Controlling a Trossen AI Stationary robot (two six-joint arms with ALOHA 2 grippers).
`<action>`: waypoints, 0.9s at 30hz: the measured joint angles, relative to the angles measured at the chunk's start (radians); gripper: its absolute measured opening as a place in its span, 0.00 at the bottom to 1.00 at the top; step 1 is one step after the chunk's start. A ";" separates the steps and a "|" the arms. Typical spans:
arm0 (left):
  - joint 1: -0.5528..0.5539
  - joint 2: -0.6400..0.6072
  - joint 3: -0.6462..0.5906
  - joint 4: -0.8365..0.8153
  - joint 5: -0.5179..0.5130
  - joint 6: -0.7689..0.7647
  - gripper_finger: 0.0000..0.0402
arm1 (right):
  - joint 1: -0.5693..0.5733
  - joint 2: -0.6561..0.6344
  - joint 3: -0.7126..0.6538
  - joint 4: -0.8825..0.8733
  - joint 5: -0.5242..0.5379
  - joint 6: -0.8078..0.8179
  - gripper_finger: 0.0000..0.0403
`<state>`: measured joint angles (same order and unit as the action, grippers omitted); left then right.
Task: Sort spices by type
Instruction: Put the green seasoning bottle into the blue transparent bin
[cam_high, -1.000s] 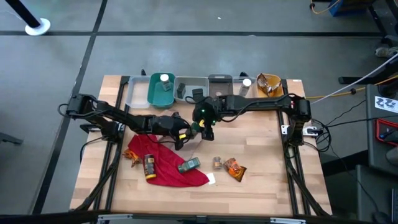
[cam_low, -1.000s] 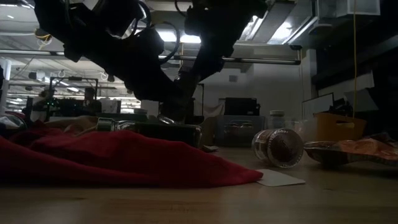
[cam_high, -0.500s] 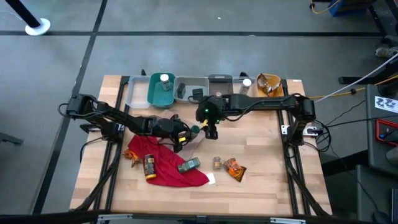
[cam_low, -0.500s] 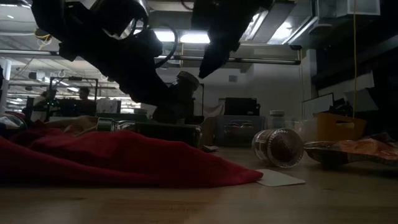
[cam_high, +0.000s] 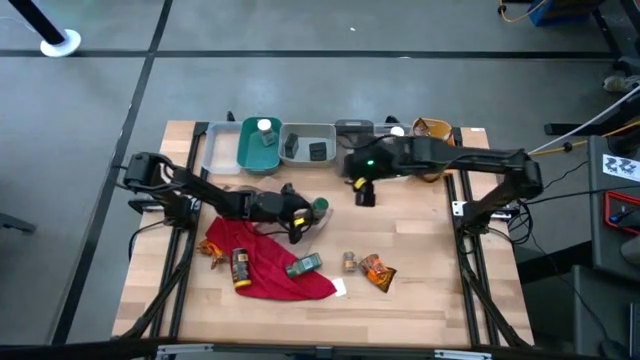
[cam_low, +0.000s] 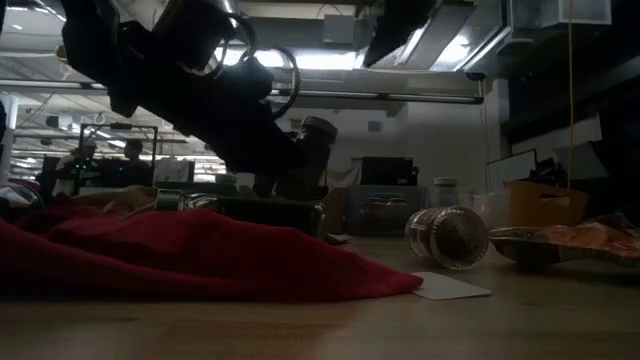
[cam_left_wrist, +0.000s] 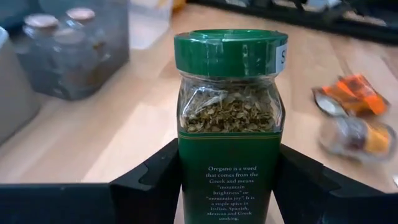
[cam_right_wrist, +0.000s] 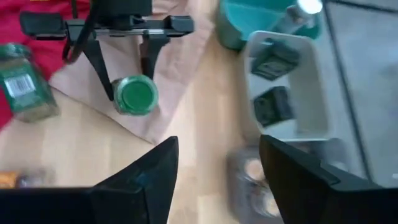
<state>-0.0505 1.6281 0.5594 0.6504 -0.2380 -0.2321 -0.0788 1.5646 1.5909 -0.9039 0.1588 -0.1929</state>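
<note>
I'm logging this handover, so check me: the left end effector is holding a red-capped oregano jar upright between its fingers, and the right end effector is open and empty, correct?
Not quite: the cap is green, not red. The left wrist view shows the oregano jar with a green cap, upright between the fingers of the left end effector. The rest holds: the right end effector is open and empty.

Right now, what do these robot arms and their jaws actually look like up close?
Both are dark, jointed arms with black cables running along them. The right arm shows a small green light near its wrist. The left gripper has two flat, matte black angular fingers; the right gripper has two similar broad black wedge-shaped fingers.
</note>
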 joint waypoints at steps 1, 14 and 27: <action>0.000 0.011 0.000 0.024 -0.014 0.000 0.48 | 0.000 -0.022 0.000 -0.013 0.011 -0.022 0.55; 0.000 0.179 0.003 0.243 -0.127 0.000 0.48 | 0.000 -0.309 -0.149 -0.004 -0.004 0.018 0.55; -0.009 0.250 0.005 0.278 -0.130 -0.031 0.48 | 0.001 -0.477 -0.759 0.553 -0.170 0.196 0.55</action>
<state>-0.0593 1.8786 0.5642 0.9288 -0.3676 -0.2630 -0.0782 1.0878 0.8323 -0.3505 -0.0110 0.0035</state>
